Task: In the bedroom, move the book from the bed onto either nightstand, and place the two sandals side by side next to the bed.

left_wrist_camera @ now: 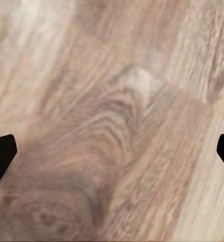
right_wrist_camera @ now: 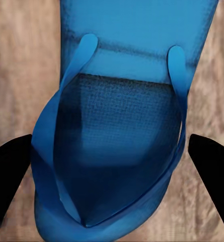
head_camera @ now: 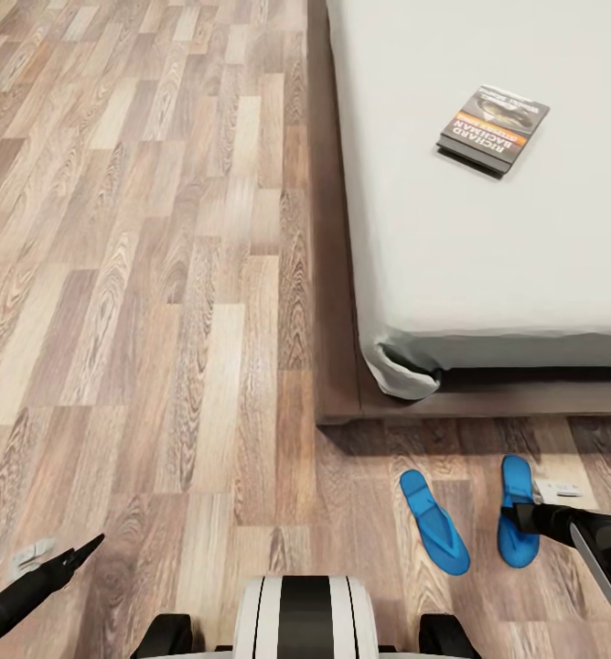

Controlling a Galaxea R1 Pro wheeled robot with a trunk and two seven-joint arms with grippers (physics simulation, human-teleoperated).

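Observation:
The book (head_camera: 493, 128), dark with an orange band, lies flat on the white mattress of the bed (head_camera: 488, 265). Two blue sandals rest on the floor just past the bed's foot: one (head_camera: 434, 520) angled on the left, the other (head_camera: 518, 490) on the right. My right gripper (head_camera: 518, 518) holds the right sandal. In the right wrist view its fingers (right_wrist_camera: 8, 171) are closed on the sandal's two sides. My left gripper (head_camera: 86, 550) is open over bare floor at the lower left, its black fingertips (left_wrist_camera: 1, 154) far apart.
The bed's dark wooden platform frame (head_camera: 337, 275) juts out past the mattress, with its corner near the sandals. Wood plank floor (head_camera: 141, 275) stretches across the left side. My base (head_camera: 304, 618) shows at the bottom centre.

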